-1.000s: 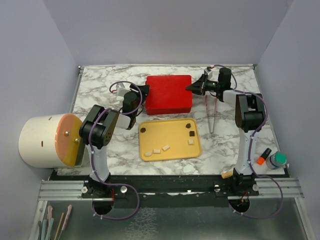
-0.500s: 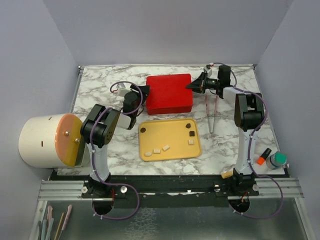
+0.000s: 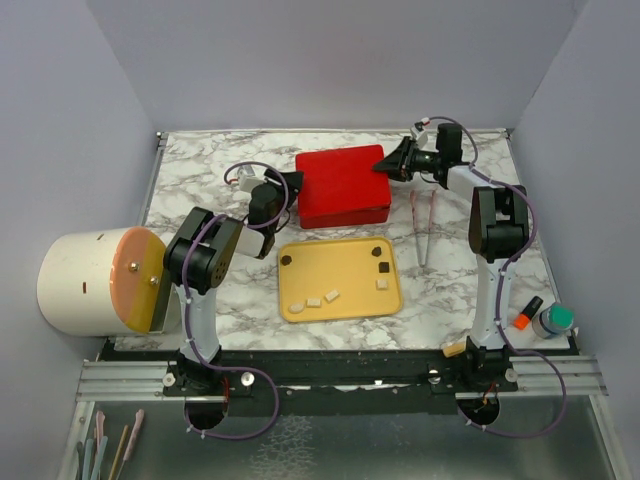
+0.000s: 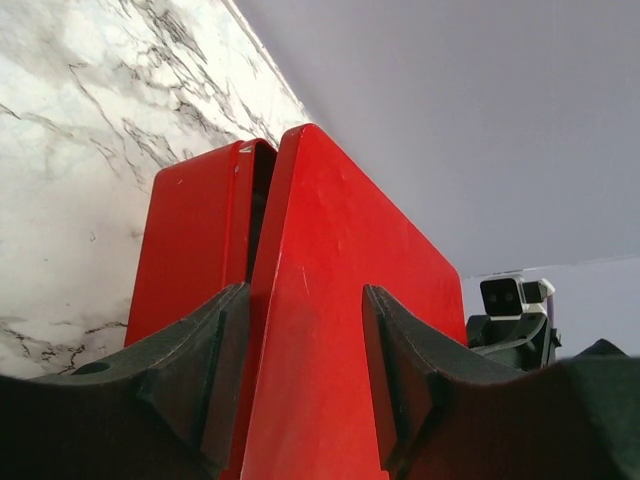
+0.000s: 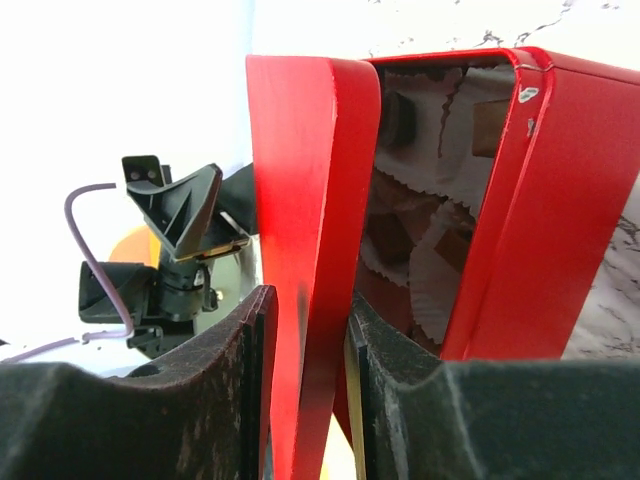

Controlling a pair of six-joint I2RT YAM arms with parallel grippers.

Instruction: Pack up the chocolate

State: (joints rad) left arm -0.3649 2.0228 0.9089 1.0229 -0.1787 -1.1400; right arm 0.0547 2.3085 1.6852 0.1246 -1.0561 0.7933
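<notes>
Top view: red lid [image 3: 340, 180] sits at 12 o'clock of the yellow tray [image 3: 340, 278], tilted off its box base [image 5: 540, 200]. Left end effector [image 4: 300, 300] clamps the lid's 9 o'clock edge; right end effector [image 5: 305, 300] straddles its 3 o'clock edge, fingers opening. Chocolate [image 3: 383, 267] lies loose on the tray: dark pieces toward 10 and 2 o'clock, paler bits toward 7 o'clock. The right wrist view shows more brown pieces in white paper cups [image 5: 440, 250] inside the base. Tongs [image 3: 422, 225] lie on the surface at 3 o'clock of the tray. Risks, as I judge them: uneven lift between the arms could twist the lid out of one grip; a snagged rim could drag the base and spill the cups.
</notes>
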